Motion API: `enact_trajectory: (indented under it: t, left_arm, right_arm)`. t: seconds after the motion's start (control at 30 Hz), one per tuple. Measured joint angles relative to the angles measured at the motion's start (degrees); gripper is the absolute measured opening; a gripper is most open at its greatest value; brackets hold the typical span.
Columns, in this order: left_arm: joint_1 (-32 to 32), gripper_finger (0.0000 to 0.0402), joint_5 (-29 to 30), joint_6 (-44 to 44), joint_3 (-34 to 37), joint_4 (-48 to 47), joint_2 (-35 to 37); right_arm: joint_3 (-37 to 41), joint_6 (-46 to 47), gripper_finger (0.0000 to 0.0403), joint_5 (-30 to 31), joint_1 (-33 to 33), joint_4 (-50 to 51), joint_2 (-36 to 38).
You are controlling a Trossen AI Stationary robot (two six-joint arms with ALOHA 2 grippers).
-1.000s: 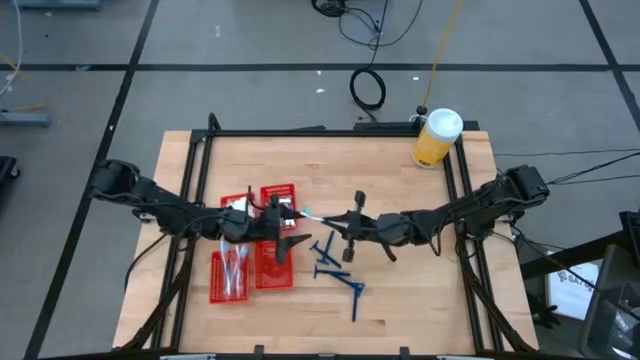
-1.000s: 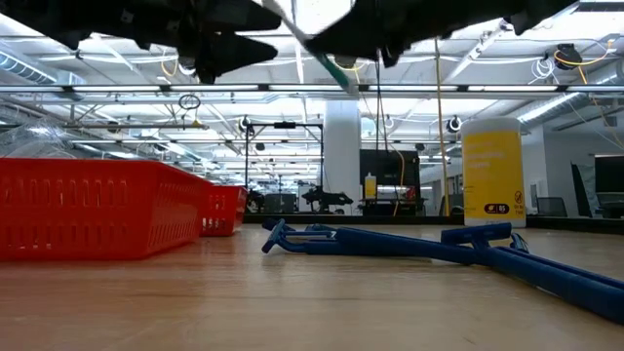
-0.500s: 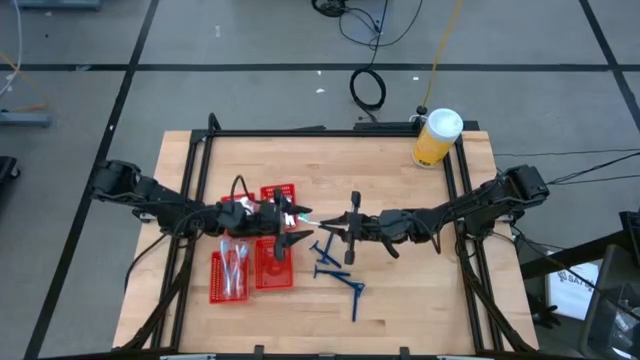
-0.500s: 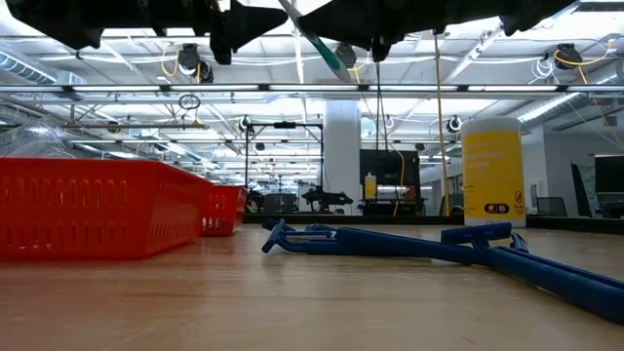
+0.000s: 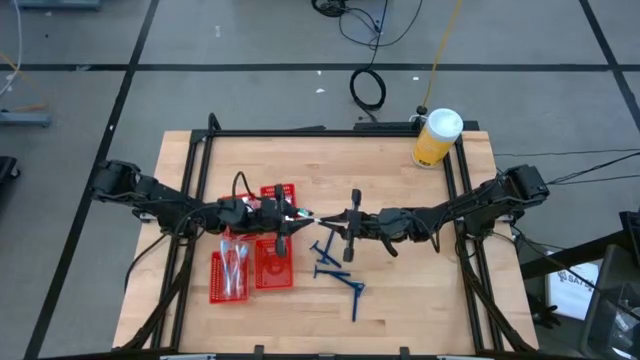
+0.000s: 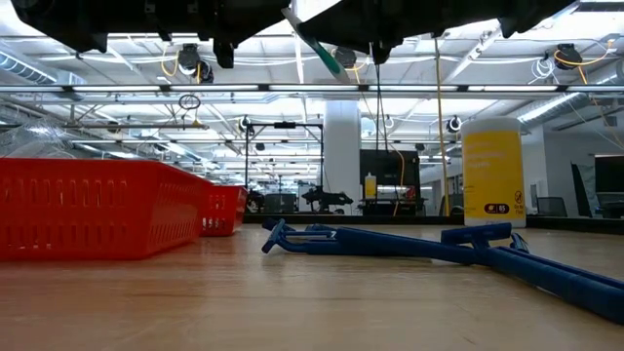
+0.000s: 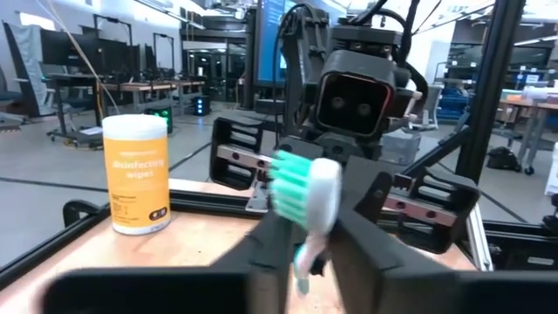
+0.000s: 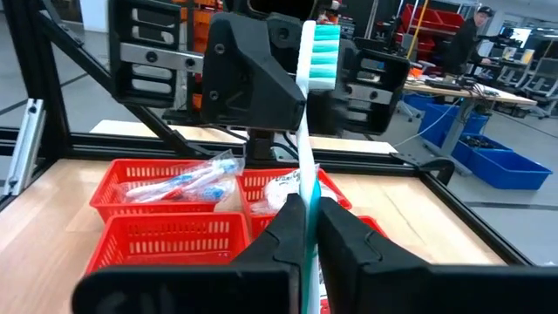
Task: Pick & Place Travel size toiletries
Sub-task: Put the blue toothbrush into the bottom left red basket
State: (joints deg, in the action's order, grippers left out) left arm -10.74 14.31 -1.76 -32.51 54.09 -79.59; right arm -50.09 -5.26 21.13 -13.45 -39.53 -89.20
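A white toothbrush (image 5: 308,215) with teal bristles (image 8: 324,45) hangs in the air between my two grippers, just right of the red baskets (image 5: 276,262). My left gripper (image 5: 296,216) is closing on its bristle end. My right gripper (image 5: 326,220) is shut on its handle. In the low view the toothbrush (image 6: 314,44) slants high above the table. Several dark blue razors (image 5: 335,268) lie flat on the wood near my right gripper. One basket holds clear-wrapped toothbrushes (image 8: 187,185). My left gripper is closing on the toothbrush just behind its bristle head (image 7: 301,260) between its two fingers (image 7: 261,240), coming level from the table's left side. The head (image 7: 316,196) stands past the fingers. The brush is lifted clear of the table. My right gripper pinches the toothbrush's handle (image 8: 304,187) between its two fingers (image 8: 277,228), coming level from the table's right side, along the brush. The bristle end points away from it toward my left gripper. The brush is clear of the table.
A big yellow jar with a white lid (image 5: 437,137) stands at the far right corner. A second red basket (image 5: 229,276) sits at the near left. A black frame (image 5: 330,131) edges the table. Bare wood (image 5: 420,300) lies near right.
My left gripper has risen slightly, tipped upward and moved toward the toothbrush, and its fingers, spread wide a second ago, are closing on the brush's bristle end. My right gripper has kept still with the handle.
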Motion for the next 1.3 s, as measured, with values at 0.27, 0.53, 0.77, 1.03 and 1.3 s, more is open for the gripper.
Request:
enact_trajectory:
  t: [0.27, 0.53, 0.77, 1.03, 1.3]
  left_arm:
    - [0.1, 0.0011, 0.9, -2.5, 0.0, -0.2, 0.0]
    - [0.2, 0.0005, 2.9, -5.1, 0.0, -6.9, 4.5]
    - [-2.1, 0.0005, 10.1, -17.7, 0.0, -40.9, 20.9]
    - [-11.0, 0.0004, 7.4, -51.9, 0.0, -75.7, 40.5]
    - [-25.3, 0.0004, 7.2, -76.7, 0.0, -92.5, 40.3]
  right_arm:
    - [-0.1, 0.0, 0.0056, -0.4, 0.0, 5.0, 0.1]
    - [0.0, 6.6, 0.0196, -0.6, -0.1, 11.4, 0.0]
    - [0.0, 12.3, 0.0251, -0.4, -1.0, 18.1, 0.0]
    - [0.0, 13.6, 0.024, -0.3, -0.9, 19.7, 0.0]
    - [0.0, 13.6, 0.0223, -0.3, -0.9, 19.7, 0.0]
